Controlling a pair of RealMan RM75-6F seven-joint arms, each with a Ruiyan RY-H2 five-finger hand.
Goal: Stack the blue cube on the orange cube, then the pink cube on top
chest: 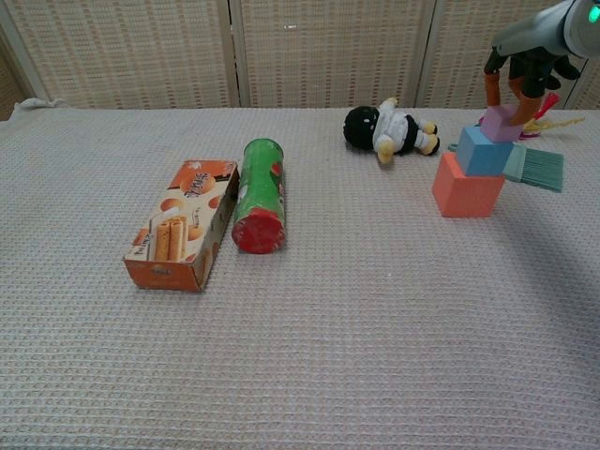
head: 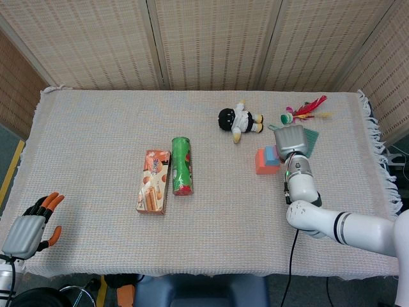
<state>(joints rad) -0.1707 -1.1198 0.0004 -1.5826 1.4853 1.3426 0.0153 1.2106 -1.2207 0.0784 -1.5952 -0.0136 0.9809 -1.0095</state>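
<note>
- Stacking's on its last step: pink cube (chest: 500, 123) sits on the blue cube (chest: 485, 151), atop the orange cube (chest: 468, 187).
- Right hand (chest: 521, 75) fingers pinch pink; next, I'd guess, a gentle release.
- Left hand (head: 32, 225) idles, fingers spread.

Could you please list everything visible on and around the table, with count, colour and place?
orange cube: one, orange, right side of the table, bottom of the stack
blue cube: one, blue, on the orange cube
pink cube: one, pink, on the blue cube, between the right hand's fingers
plush doll: one, black and white, lying left of the stack
chip can: one, green with red end, lying at centre left
biscuit box: one, orange and white, beside the chip can
brush: one, teal, right of the stack
feather shuttlecock: one, red, yellow and green, far right
tablecloth: one, pale, covering the table
left hand: one, grey and orange, near left corner, fingers apart
right hand: one, above the stack, fingers on the pink cube
</note>
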